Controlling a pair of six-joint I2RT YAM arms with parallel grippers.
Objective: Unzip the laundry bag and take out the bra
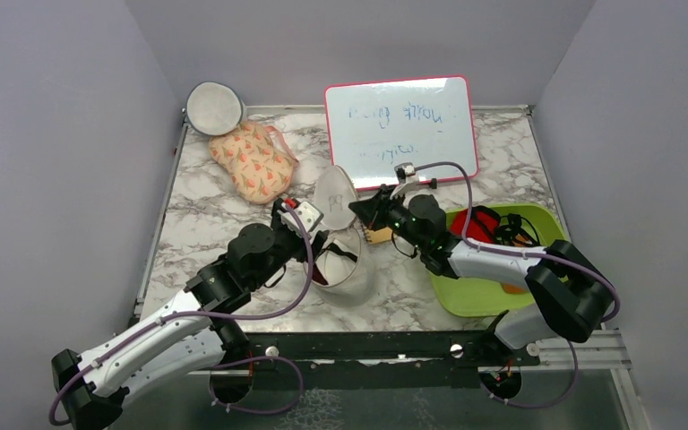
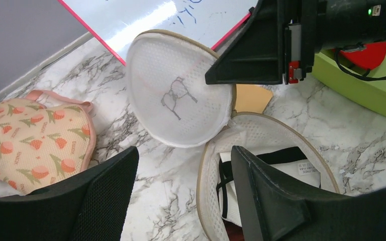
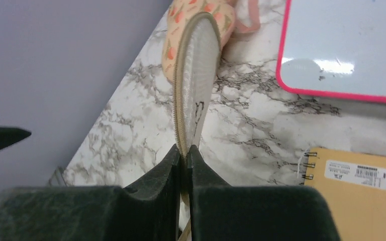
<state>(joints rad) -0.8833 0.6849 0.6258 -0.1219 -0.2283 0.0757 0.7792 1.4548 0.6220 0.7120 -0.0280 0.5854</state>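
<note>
The white mesh laundry bag (image 1: pixel 334 199) lies open like a clamshell at mid-table. Its upper flap, with the black squiggle (image 2: pixel 177 96), stands up. My right gripper (image 1: pixel 360 210) is shut on the flap's zip edge (image 3: pixel 183 131) and holds it raised. The lower half (image 2: pixel 212 165) stands up as a deep, round tub. The bra (image 2: pixel 291 161), white fabric with black straps and a label, shows inside it. My left gripper (image 2: pixel 185 153) is open and empty, over the lower half's left rim. One of its fingers (image 2: pixel 274 196) is over the bra and the other is over bare marble.
A green tray (image 1: pixel 488 294) with red and black items sits at the right. A pink-framed whiteboard (image 1: pixel 400 130) leans at the back. The peach floral pouch (image 1: pixel 253 161) and a grey-rimmed white disc (image 1: pixel 215 106) lie back left. An orange notepad (image 3: pixel 354 193) lies behind the bag.
</note>
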